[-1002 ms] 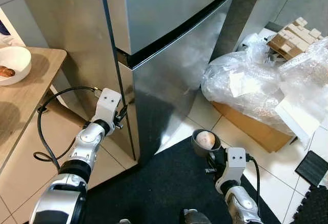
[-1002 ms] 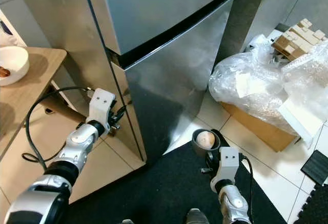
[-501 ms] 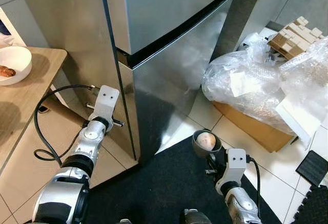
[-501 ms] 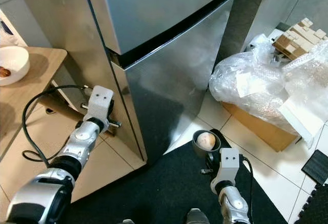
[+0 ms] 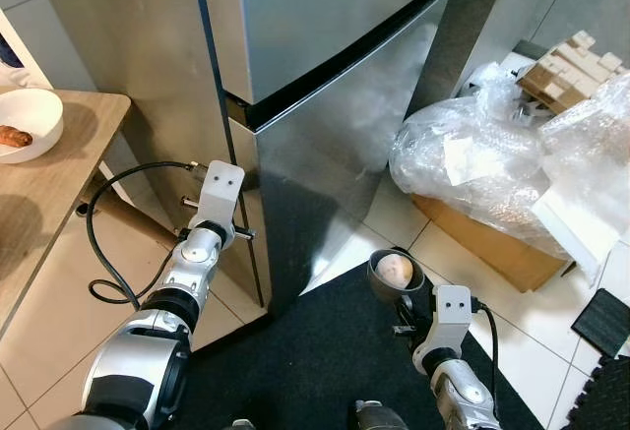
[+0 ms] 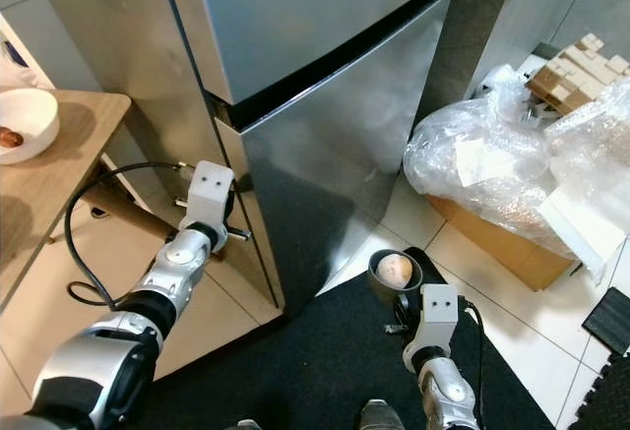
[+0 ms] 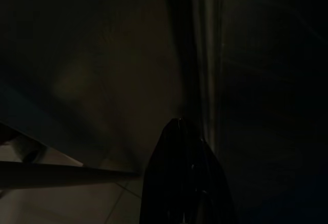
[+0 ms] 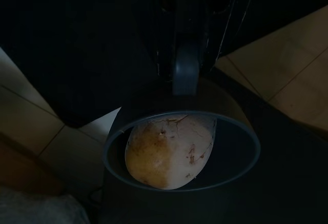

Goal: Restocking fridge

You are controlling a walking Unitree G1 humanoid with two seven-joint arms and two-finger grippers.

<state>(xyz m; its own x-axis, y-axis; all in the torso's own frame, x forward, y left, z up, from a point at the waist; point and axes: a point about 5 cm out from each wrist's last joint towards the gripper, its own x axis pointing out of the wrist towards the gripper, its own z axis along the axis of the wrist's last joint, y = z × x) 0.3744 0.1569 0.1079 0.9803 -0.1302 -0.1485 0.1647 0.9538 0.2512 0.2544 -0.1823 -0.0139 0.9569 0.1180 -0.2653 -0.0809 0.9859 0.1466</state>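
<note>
Right gripper (image 5: 402, 290) clamps grey cup (image 8: 182, 155) holding a bun (image 8: 169, 149); left gripper (image 5: 239, 225), aperture indiscernible, at fridge door (image 5: 335, 145) edge.

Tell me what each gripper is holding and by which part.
The right gripper holds a dark cup with a pale round food inside, gripped by its handle. The left gripper holds nothing.
</note>
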